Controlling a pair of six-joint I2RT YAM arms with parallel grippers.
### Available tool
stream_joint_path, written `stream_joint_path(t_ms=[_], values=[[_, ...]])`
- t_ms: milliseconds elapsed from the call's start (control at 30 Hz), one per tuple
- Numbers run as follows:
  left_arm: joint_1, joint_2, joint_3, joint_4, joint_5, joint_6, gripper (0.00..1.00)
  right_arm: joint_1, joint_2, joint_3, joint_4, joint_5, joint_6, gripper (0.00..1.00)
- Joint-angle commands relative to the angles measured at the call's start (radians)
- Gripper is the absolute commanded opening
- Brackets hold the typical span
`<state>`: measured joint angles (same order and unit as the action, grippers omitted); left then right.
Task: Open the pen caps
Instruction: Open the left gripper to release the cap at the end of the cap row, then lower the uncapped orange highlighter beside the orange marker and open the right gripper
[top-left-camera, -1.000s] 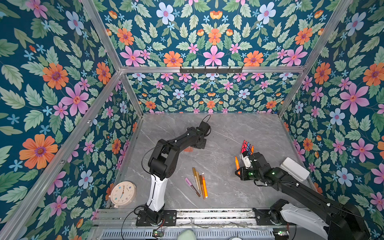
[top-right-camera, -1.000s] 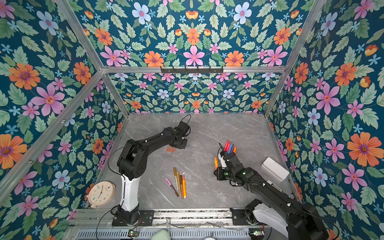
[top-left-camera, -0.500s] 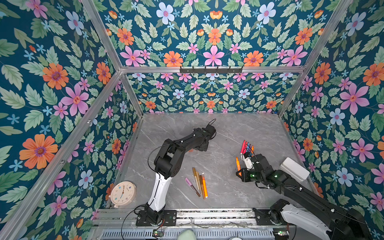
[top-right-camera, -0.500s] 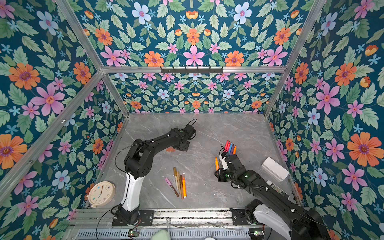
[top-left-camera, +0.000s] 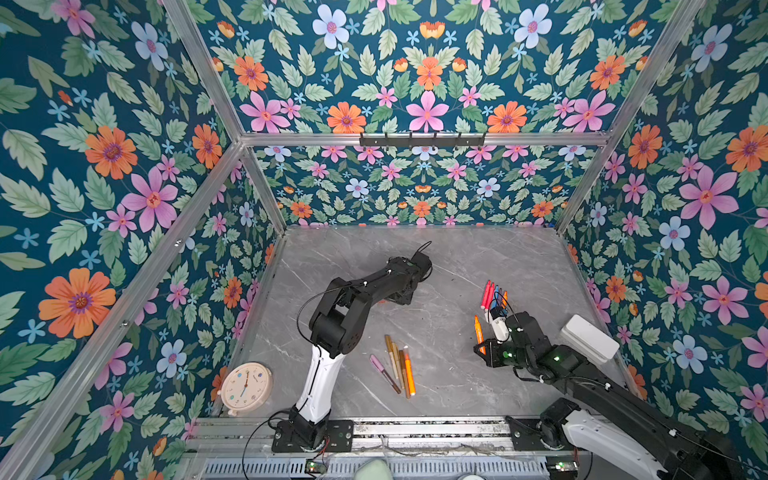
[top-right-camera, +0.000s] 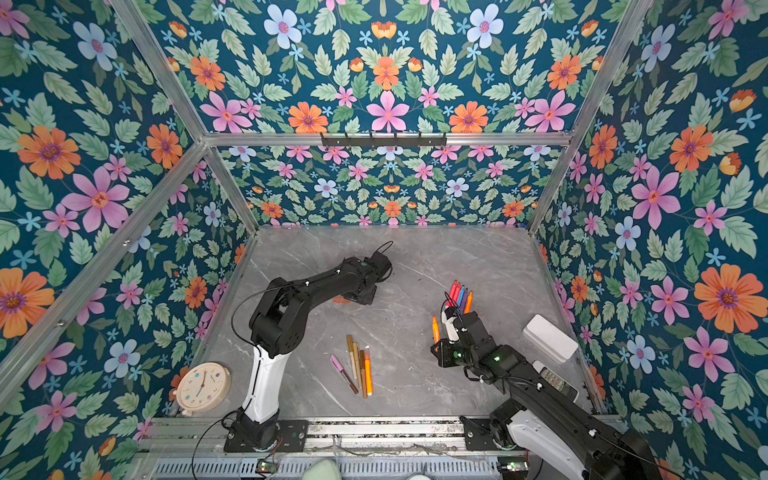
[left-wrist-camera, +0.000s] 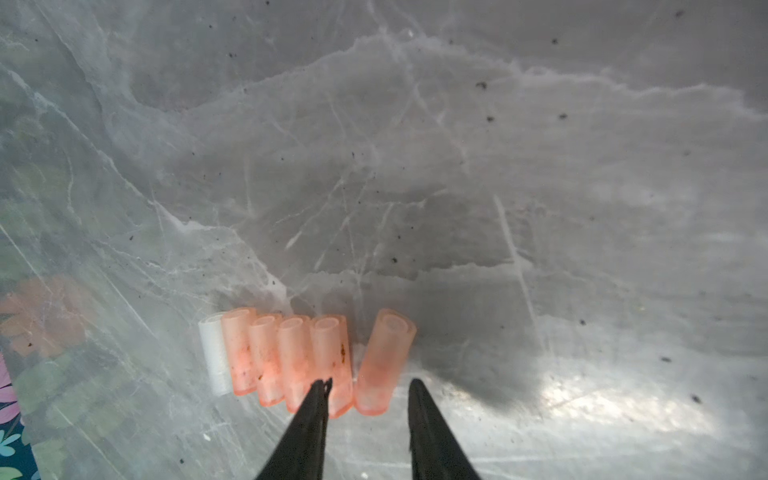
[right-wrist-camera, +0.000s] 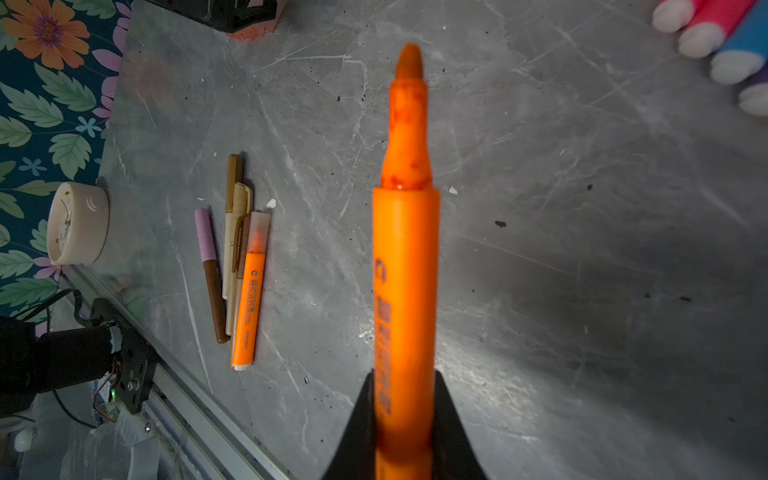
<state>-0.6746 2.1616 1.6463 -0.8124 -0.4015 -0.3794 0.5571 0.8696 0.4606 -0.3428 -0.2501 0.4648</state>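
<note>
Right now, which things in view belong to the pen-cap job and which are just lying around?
Job: orange marker, uncapped, in the right gripper; row of loose orange caps at the left gripper; five capped pens mid-table; cluster of coloured markers.
Lying about: clock; white box; remote-like device beside it.

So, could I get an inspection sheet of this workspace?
Surface: grey marbled tabletop, dark specks.
Job's things: five orange caps and a white cap in a row; uncapped orange marker; cluster of capped pens; bunch of coloured markers.
Clutter: clock, white box.
Grippers: left fingers apart at one cap's end; right fingers shut on the orange marker.
Cables: black cable looping beside the left arm.
Surroundings: floral walls, aluminium frame.
</note>
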Motion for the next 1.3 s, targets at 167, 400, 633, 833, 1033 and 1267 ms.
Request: stream_joint_path(t_ms=[167, 400, 633, 833, 1033, 1267], values=[[0.000, -0.069, -0.004, 0.051, 0.029, 0.022, 0.34, -0.024, -0.010, 0.048, -0.061, 0.069, 0.003, 0.00], [0.001, -0.157, -0.118, 0.255, 0.243, 0.062, 0.30, -0.367, 0.049, 0.129, -0.092, -0.122, 0.022, 0.00], [0.079, -0.123, -0.219, 0.429, 0.450, 0.036, 0.24, -0.631, 0.146, 0.192, -0.080, -0.135, 0.057, 0.00], [0.096, -0.091, -0.201, 0.438, 0.439, 0.043, 0.26, -0.697, 0.343, 0.262, -0.041, -0.128, 0.036, 0.00], [0.103, -0.066, -0.189, 0.393, 0.403, 0.059, 0.27, -0.696, 0.543, 0.334, -0.002, -0.108, -0.010, 0.00], [0.103, -0.060, -0.190, 0.350, 0.328, 0.056, 0.28, -0.696, 0.640, 0.361, 0.018, -0.108, -0.006, 0.00]])
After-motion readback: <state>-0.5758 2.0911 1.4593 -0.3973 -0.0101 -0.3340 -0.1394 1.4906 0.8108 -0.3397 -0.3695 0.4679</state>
